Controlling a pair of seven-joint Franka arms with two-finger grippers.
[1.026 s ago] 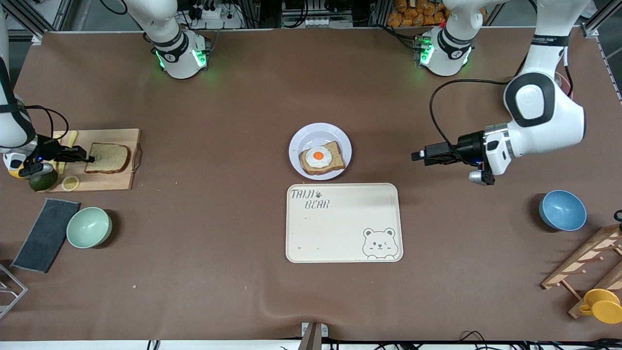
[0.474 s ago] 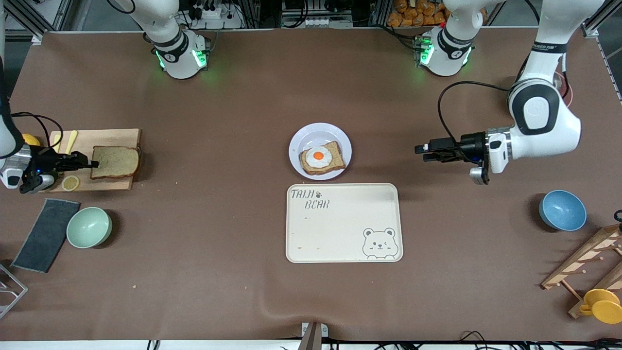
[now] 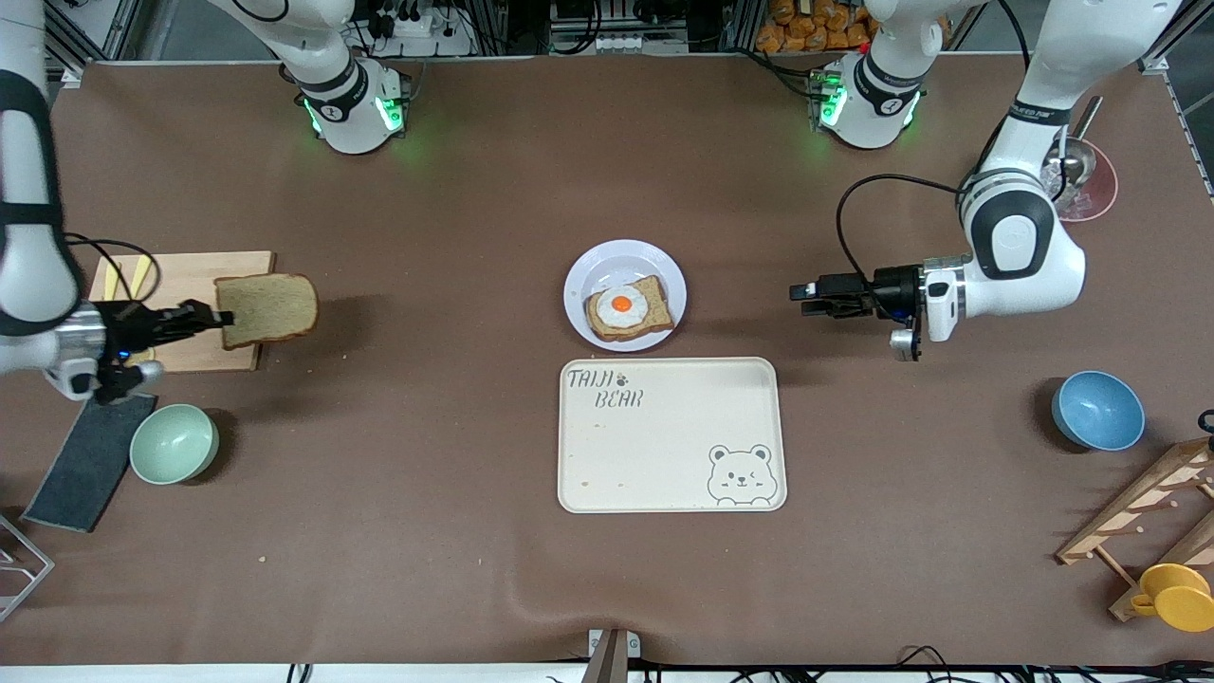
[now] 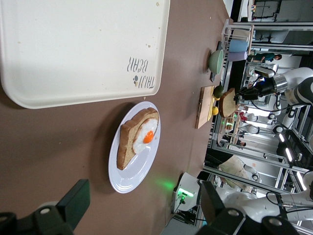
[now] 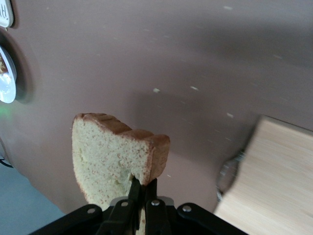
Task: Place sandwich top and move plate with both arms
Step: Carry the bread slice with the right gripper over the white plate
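The right tool (image 3: 220, 318) is clamped on one edge of the sandwich top (image 3: 268, 309) and has lifted it off the cutting board (image 3: 180, 285); a second ago the slice lay flat there, and now it hangs over the board's end toward the plate (image 3: 580, 281). The plate sits mid-surface, just beside the tray (image 3: 607, 474), holding the egg-topped bread (image 3: 630, 308). The left tool (image 3: 804, 294), fingers apart, has edged closer to the plate. Looks like the carry has begun, with placing next.
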